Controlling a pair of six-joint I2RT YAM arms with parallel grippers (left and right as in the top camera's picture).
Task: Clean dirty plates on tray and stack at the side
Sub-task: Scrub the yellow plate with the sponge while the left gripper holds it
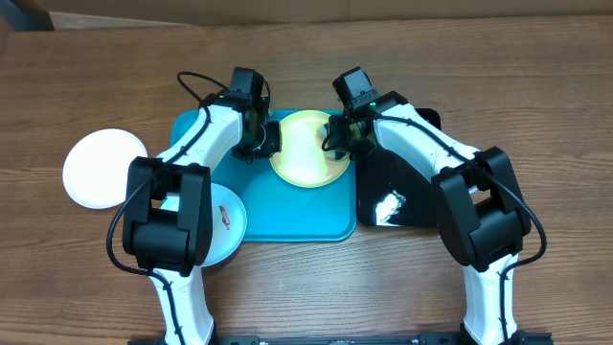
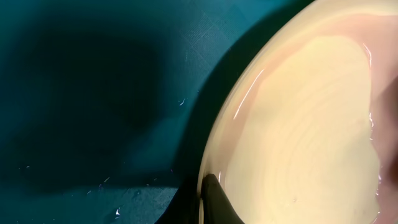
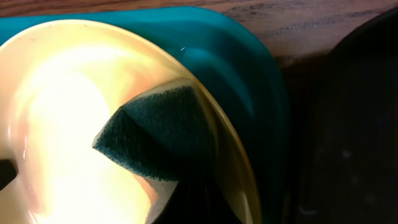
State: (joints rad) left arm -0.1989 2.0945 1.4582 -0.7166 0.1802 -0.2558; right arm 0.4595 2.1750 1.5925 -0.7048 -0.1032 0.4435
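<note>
Close to me I see the pale blue plate at the near left corner of the tray, the white plate sits left on the counter, and farther back my left fingers pinch the yellow-green plate by its rim while my right fingers squeeze a green sponge on it.
</note>
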